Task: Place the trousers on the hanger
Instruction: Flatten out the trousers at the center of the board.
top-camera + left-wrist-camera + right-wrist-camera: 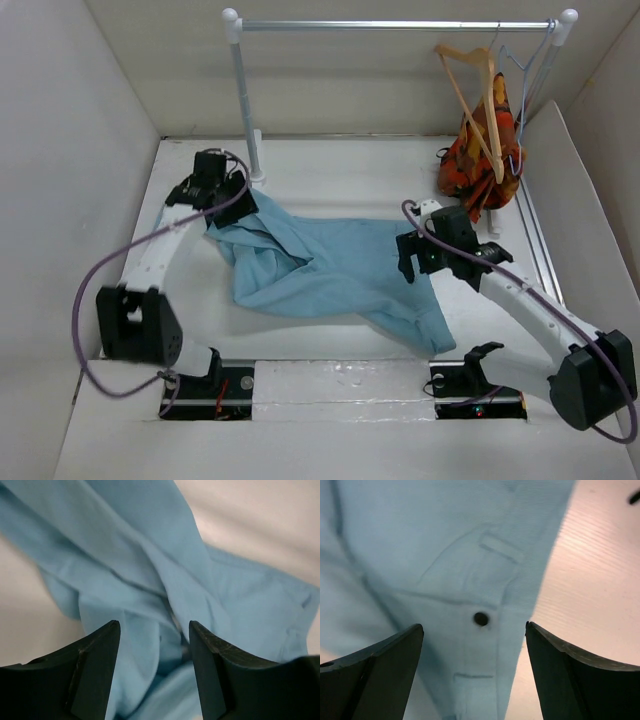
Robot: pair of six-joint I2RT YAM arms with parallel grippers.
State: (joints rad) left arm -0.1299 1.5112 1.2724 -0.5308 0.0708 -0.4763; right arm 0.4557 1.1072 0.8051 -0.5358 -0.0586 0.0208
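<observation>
Our left tool (154,625), parted, hangs over the trousers (330,270) near the desk's (340,180) left edge; our right tool (474,625) gapes wide above their button (481,618).

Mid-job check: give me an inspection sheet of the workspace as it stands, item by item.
Surface: white table, with the cloth lying mid-table.
Job's things: light-blue trousers spread out and crumpled; wooden hanger hooked on the rail at far right, no trousers on it.
Clutter: orange-red patterned garment and wire hanger, both hanging by the wooden hanger.
Grippers: left end effector open over the trousers' far-left end; right end effector open above the waistband button.
Cables: a purple cable loops along each arm.
Surroundings: white walls on three sides.
</observation>
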